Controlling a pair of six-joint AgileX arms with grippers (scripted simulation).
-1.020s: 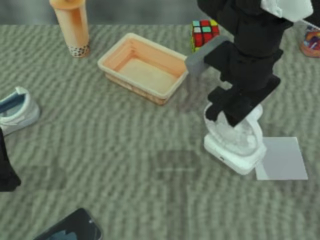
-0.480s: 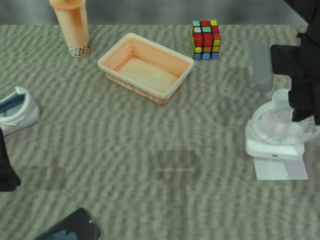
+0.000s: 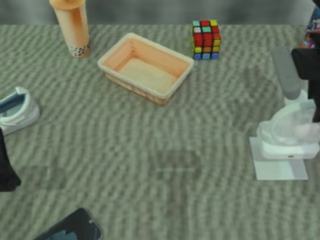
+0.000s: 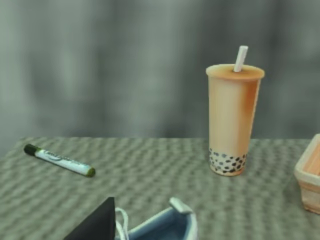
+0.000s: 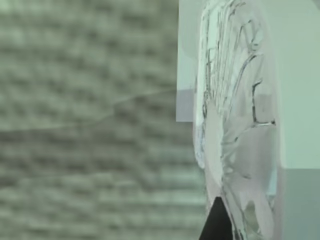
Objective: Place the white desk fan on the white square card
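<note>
Starting at the left edge of the table, the left arm (image 3: 6, 167) sits parked just below a white-grey sneaker (image 3: 16, 109); I cannot tell whether its pincer is apart or together. Its wrist camera looks out at a marker pen (image 4: 59, 160) and a bubble tea cup (image 3: 72, 26) at the far edge. Moving right, there's a peach basket (image 3: 146, 67), then a colour cube (image 3: 205, 39), and a dark phone (image 3: 72, 227) at the near edge.

Now the action, far right: the fan (image 3: 290, 134) stands upright with its base over the far part of the white card (image 3: 280, 169), the card's near strip showing bare. The right pincer (image 3: 316, 85) hangs at the frame's edge, on the far-right side of the fan's head; its finger tip (image 5: 217, 220) shows dark against the grille in the wrist view, but clamped or released, I cannot tell.

So the fan lies just down-left of the pincer, head axis upright, and the right arm is plainly the nearer one. The surface is a ribbed grey-green cloth, with open room left of the card.
</note>
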